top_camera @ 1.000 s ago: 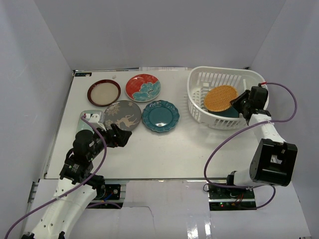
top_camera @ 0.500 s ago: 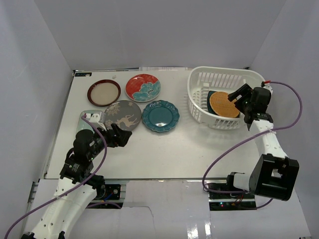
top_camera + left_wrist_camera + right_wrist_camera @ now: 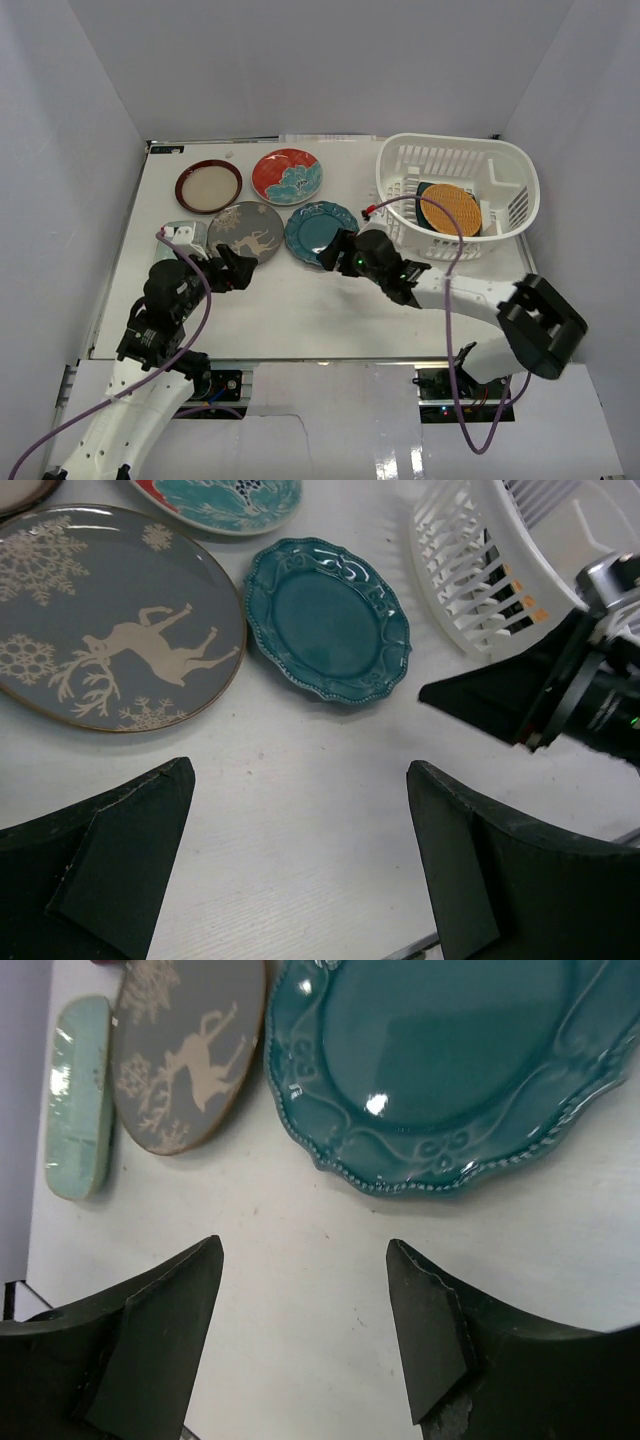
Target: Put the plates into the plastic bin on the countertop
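White plastic bin (image 3: 512,205), at the right of the countertop (image 3: 300,310), holds two plates: the orange woven plate (image 3: 450,210) atop the teal square plate (image 3: 424,192). Five lie outside it: cream plate (image 3: 208,186), floral plate (image 3: 287,176), deer plate (image 3: 245,230), scalloped plate (image 3: 322,233) and pale-green plate (image 3: 80,1095). Two grippers, both with jaws apart and empty: the right gripper (image 3: 302,1260) at the scalloped plate's near edge, the left gripper (image 3: 300,775) near the deer plate.

Pale grey wall panels (image 3: 300,60) stand on three sides — a glossy white ledge (image 3: 340,420) lies nearest.
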